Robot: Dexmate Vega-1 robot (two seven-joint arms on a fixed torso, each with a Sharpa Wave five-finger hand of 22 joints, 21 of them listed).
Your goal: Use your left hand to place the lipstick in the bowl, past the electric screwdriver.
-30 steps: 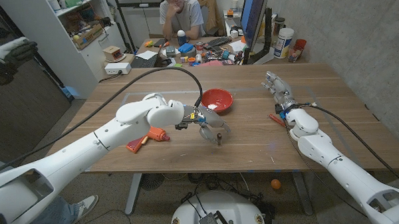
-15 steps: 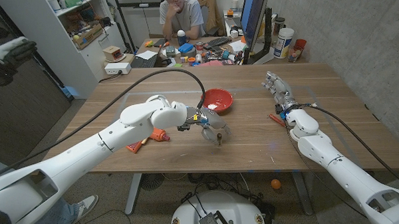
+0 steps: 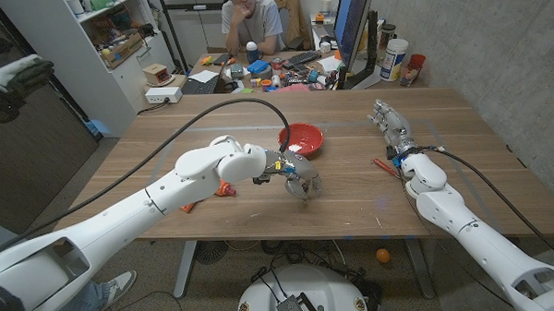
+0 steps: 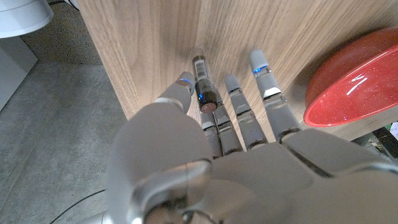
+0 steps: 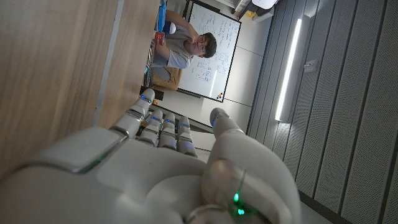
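left robot hand: grips lipstick just before red bowl | right robot hand: open, empty, above worktop

We see a person in a grey shirt seated behind the wooden desk, at a second, cluttered table strewn with small colourful items. A white cylindrical container stands near a dark monitor at the far right. To the far left, a white shelving unit holds boxes, and a small white box sits near it. An orange ball lies on the floor under the desk.
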